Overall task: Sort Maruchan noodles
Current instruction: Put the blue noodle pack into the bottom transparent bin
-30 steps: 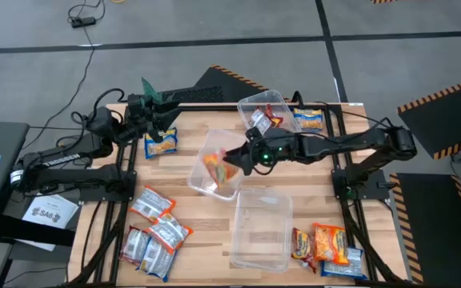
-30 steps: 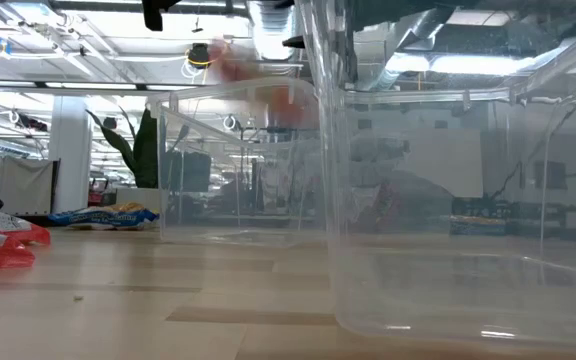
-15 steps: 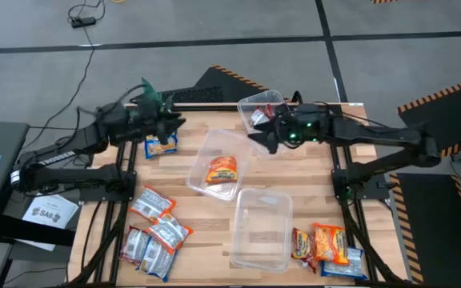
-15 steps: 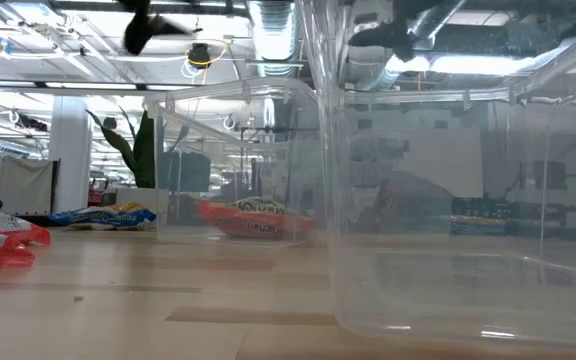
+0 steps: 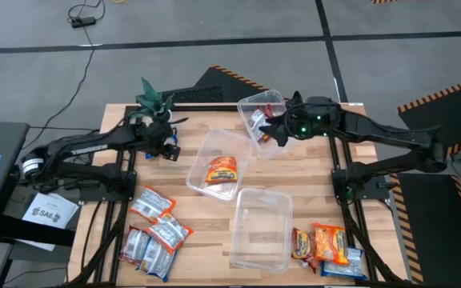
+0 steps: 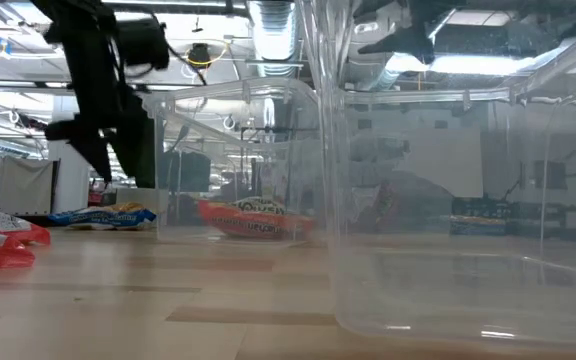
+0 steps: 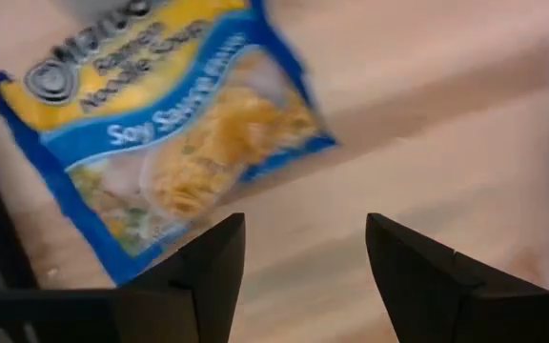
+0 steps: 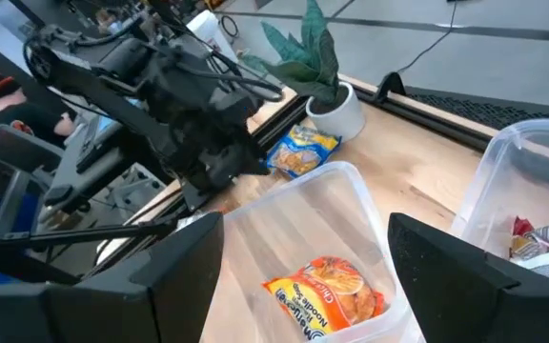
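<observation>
My left gripper [image 5: 166, 144] [image 7: 298, 262] is open and hangs low over a blue-and-yellow noodle packet [image 7: 170, 124] that lies flat near the table's far left edge, also seen in the low view [image 6: 103, 215]. The fingers do not touch it. My right gripper [image 5: 269, 132] [image 8: 303, 286] is open and empty, up in the air between the middle tub [image 5: 206, 156] and the far tub [image 5: 254, 104]. An orange packet [image 5: 222, 170] [image 8: 336, 291] lies flat on the middle tub's floor. A red packet [image 5: 256, 120] lies in the far tub.
A clear tub [image 5: 261, 228] with nothing in it stands at the near middle. Several red-and-silver packets [image 5: 154, 228] lie at the near left, several mixed packets [image 5: 326, 244] at the near right. A small potted plant [image 5: 152, 100] stands at the far left corner.
My right gripper let go of the orange packet, which dropped into the middle tub and now lies flat there. That gripper then drew back toward the far right. My left gripper came down toward the blue-and-yellow packet.
</observation>
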Robot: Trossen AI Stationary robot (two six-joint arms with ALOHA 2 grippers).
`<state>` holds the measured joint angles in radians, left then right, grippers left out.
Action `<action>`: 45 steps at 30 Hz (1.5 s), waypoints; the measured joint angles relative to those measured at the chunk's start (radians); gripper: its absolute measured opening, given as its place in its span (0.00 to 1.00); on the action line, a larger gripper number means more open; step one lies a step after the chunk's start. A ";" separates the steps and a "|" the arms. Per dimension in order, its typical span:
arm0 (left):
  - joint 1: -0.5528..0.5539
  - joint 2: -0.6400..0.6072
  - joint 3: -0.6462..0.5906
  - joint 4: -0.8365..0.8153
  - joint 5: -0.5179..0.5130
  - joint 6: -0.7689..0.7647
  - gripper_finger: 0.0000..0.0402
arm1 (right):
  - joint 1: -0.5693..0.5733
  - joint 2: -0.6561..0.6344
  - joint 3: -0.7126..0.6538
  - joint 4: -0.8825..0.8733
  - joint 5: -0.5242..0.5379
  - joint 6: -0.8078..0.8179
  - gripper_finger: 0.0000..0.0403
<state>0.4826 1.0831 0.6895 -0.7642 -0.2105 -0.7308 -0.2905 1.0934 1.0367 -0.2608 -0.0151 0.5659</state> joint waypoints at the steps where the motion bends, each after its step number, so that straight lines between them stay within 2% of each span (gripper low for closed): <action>1: 0.012 0.018 -0.006 0.005 -0.024 0.002 0.51 | 0.000 0.001 0.000 -0.005 0.000 0.000 0.79; 4: 0.033 0.074 -0.007 0.016 -0.123 0.038 0.51 | 0.005 0.012 0.000 0.004 -0.001 0.001 0.79; 6: 0.039 0.097 -0.006 0.058 -0.143 0.078 0.51 | 0.009 0.023 0.000 -0.005 -0.001 0.001 0.79; 8: 0.038 0.124 -0.005 0.113 -0.143 0.116 0.51 | 0.009 0.026 0.000 -0.007 -0.002 0.001 0.79; 20: 0.075 0.348 0.001 0.202 -0.111 0.169 0.50 | 0.009 0.033 0.000 -0.020 -0.002 0.002 0.79; 22: 0.075 0.364 0.002 0.203 -0.124 0.171 0.47 | 0.009 0.033 0.000 -0.021 -0.002 0.003 0.79; 25: 0.072 0.363 0.001 0.199 -0.122 0.191 0.30 | 0.009 0.033 0.000 -0.023 -0.002 0.009 0.79; 27: 0.070 0.351 -0.003 0.197 -0.124 0.207 0.11 | 0.009 0.033 0.000 -0.023 -0.002 0.009 0.79; 29: 0.070 0.335 -0.003 0.197 -0.109 0.215 0.04 | 0.009 0.033 0.000 -0.023 -0.002 0.009 0.79; 36: 0.063 0.198 -0.010 0.148 -0.011 0.201 0.00 | 0.009 0.033 0.000 -0.023 -0.003 0.009 0.79; 45: -0.002 -0.109 -0.007 0.090 0.017 0.114 0.00 | 0.009 0.033 0.000 -0.023 -0.003 0.009 0.79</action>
<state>0.4811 0.9741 0.6827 -0.6737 -0.1933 -0.6163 -0.2817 1.1259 1.0363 -0.2840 -0.0181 0.5747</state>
